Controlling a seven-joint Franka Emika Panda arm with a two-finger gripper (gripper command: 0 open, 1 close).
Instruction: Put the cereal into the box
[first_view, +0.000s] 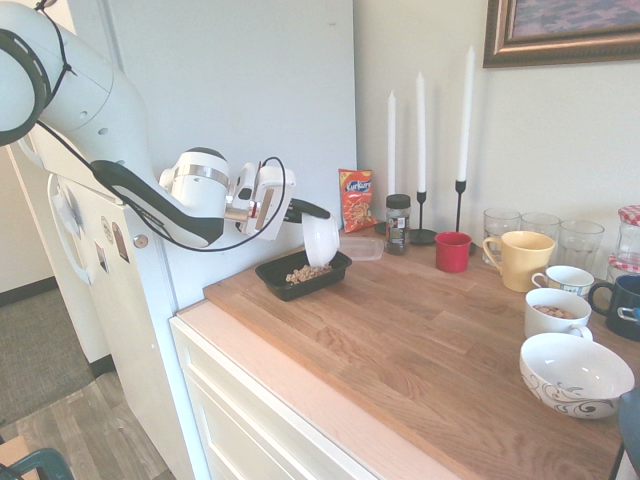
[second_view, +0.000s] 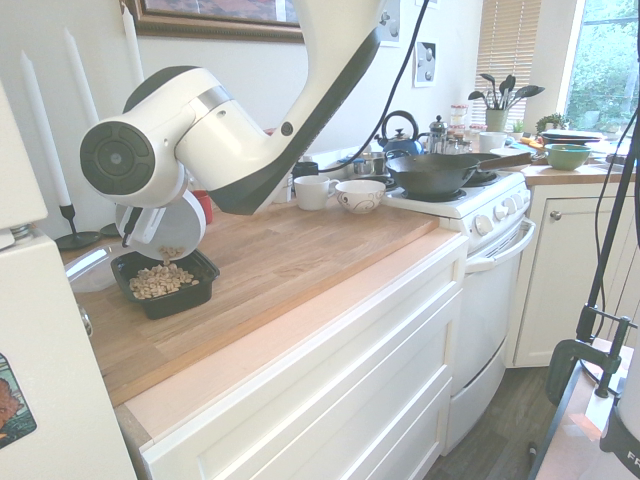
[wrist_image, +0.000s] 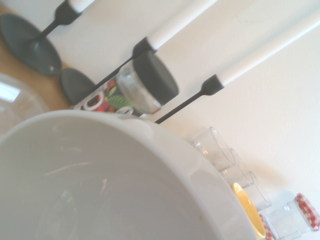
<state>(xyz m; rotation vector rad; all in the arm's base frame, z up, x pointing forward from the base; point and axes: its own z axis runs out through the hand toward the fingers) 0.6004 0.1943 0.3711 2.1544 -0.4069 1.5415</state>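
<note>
Gripper (first_view: 292, 208) closed on the rim of a white bowl (second_view: 172, 228), which is held steeply tilted over the black tray (first_view: 303, 285), the landmark. Tray rests on a wooden countertop (first_view: 400, 340) in a kitchen, near the refrigerator (second_view: 40, 340). Just beside the tray lies a clear plastic container (first_view: 360, 247); behind it stand an orange snack bag (first_view: 356, 200) and a dark-lidded jar (first_view: 397, 225). Candle holders (first_view: 459, 215) and a red mug (first_view: 453, 252) stand farther off. Cereal (second_view: 160, 281): light-tan, crunchy bits, heaped inside the tray; a few bits show in the tilted bowl.
</note>
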